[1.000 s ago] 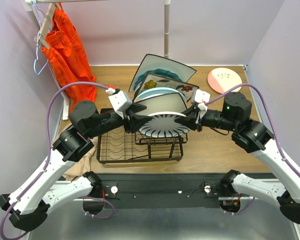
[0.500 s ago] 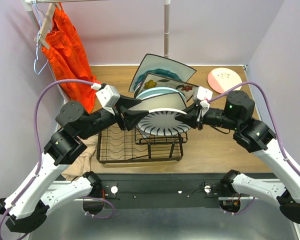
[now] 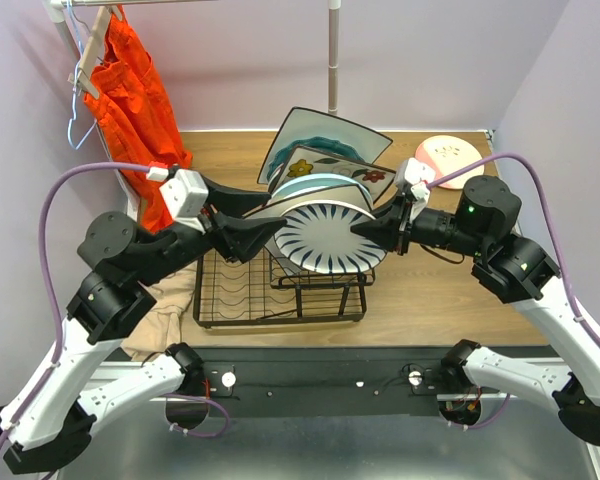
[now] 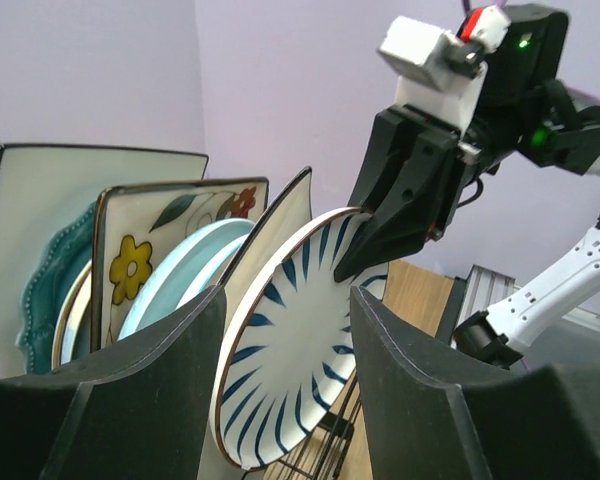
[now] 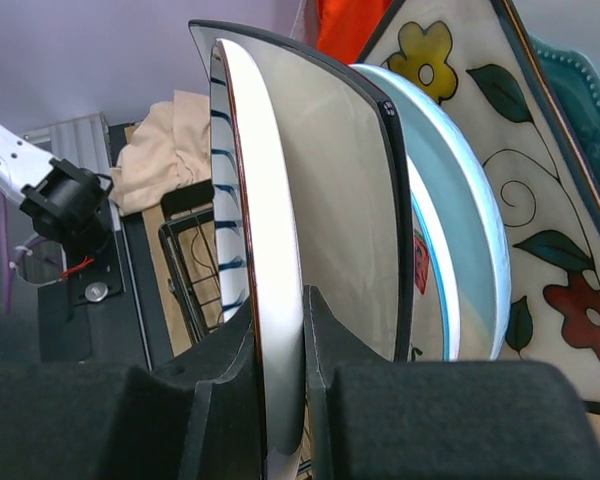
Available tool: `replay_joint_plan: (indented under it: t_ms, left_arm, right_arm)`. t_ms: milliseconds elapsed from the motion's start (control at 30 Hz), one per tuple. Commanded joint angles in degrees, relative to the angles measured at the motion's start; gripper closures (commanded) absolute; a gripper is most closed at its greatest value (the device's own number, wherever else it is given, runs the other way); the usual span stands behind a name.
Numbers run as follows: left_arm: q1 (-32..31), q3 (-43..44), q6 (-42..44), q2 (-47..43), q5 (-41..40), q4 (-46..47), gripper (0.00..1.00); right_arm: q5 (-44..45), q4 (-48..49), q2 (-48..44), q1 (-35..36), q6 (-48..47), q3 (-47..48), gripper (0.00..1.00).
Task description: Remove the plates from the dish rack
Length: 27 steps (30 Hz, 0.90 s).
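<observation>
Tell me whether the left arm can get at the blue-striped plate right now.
Probably yes: the left gripper is open, with the blue-striped plate lined up between its fingers and nothing in between. The right gripper pinches its far rim.

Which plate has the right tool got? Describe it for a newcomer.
Start at the black wire dish rack in the centre, where plates stand on edge. Take the frontmost plate, nearest the arm bases, its rim pinched by the right tool. It alone is round and white with dark blue stripes fanning outward.
</observation>
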Motion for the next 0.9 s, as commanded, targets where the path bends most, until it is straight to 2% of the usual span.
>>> replay_joint_plan:
  t_ms: [0,467,867]
  left_arm:
    - [-0.21,1.34,-1.63,-1.03,0.22,1.47,0.38]
    - [-0.21,-1.47,-2.60,-2.08,-0.83,2.87,0.38]
    - [-0.30,-0.59,-3.92,-3.49,-0.66,2.35,0.38]
  right_arm:
    - [-0.03,6.40,-0.84,0.33,3.13,3.34,0.99]
    - [3.05,7.89,-1.72,0.33,6.39,5.36,0.99]
    - [0.68,8.95,0.74,0.33,15.70,9.67,0.99]
